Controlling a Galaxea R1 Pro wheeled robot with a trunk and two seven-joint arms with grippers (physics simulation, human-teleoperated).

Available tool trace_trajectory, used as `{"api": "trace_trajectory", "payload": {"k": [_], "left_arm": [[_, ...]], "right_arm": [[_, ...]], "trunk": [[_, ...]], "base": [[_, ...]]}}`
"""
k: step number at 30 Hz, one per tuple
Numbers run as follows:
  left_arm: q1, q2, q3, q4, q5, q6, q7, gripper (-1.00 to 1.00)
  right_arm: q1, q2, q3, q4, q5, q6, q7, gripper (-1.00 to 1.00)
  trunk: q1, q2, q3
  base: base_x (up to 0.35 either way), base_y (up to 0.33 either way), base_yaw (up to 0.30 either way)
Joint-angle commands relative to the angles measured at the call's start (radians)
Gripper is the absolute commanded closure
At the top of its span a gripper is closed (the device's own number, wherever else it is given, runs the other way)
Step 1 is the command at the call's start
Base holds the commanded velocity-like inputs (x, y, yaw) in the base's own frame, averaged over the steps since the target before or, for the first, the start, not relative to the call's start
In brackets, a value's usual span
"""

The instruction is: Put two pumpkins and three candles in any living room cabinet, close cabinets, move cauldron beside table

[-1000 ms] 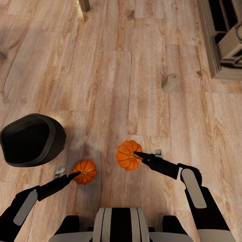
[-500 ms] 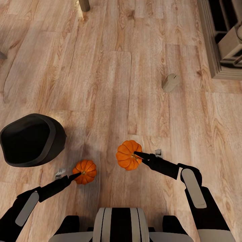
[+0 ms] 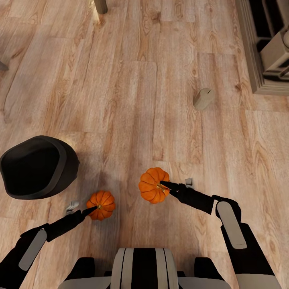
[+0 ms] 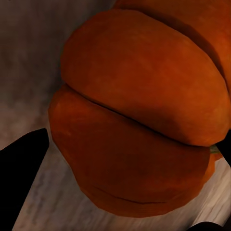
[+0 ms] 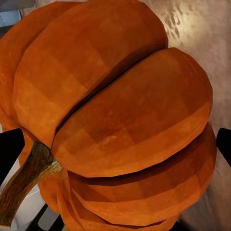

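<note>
A: Both arms are reaching out above the wooden floor (image 3: 120,100), one pumpkin each. The left gripper (image 3: 89,208) is sitting at the smaller-looking pumpkin (image 3: 102,204), the right gripper (image 3: 165,185) at the other pumpkin (image 3: 153,184), which is looking bigger and perhaps higher.

B: Are the fingers gripping?

A: On the right, dark fingertips (image 5: 9,149) are showing on both sides of the orange ribs, so I'm judging it clamped on that pumpkin. On the left, one dark finger (image 4: 21,168) is standing apart from the fruit's side, so I can't tell whether that one is gripping.

B: What's worrying you?

A: Slippage. Those ribbed skins are round, and a pinch near the stem could let either pumpkin roll out during a lift. The left one is the riskier, with that gap showing.

B: And the pot?

A: The black cauldron (image 3: 38,165) is standing on the floor to the left, near the left pumpkin, mouth open and looking empty. One candle (image 3: 203,98) is standing well ahead, near the stone-coloured fireplace (image 3: 257,80).
</note>
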State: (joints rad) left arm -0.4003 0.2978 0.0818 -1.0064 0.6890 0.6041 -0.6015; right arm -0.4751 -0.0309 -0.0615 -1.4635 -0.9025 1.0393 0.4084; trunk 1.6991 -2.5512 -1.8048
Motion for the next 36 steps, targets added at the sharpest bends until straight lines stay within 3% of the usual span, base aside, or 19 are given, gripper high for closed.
{"api": "trace_trajectory", "payload": {"k": [1,27,36], "left_arm": [[0.0,0.0,0.001,0.0,0.001,0.005,-0.001,1.0],[0.0,0.003,0.002,-0.003,0.004,0.006,-0.012,1.0],[0.0,0.009,0.003,-0.01,0.015,0.009,-0.016,1.0]], "right_arm": [[0.0,0.0,-0.001,0.0,0.007,0.005,0.01,1.0],[0.0,0.0,-0.003,0.005,0.008,0.004,0.01,1.0],[0.0,0.0,-0.003,0.011,0.008,0.004,0.01,1.0]], "trunk": [[0.0,0.0,0.0],[0.0,0.0,0.0],[-0.004,0.002,0.034]], "base": [[0.0,0.0,0.0],[0.0,0.0,0.0],[0.0,0.0,0.0]]}}
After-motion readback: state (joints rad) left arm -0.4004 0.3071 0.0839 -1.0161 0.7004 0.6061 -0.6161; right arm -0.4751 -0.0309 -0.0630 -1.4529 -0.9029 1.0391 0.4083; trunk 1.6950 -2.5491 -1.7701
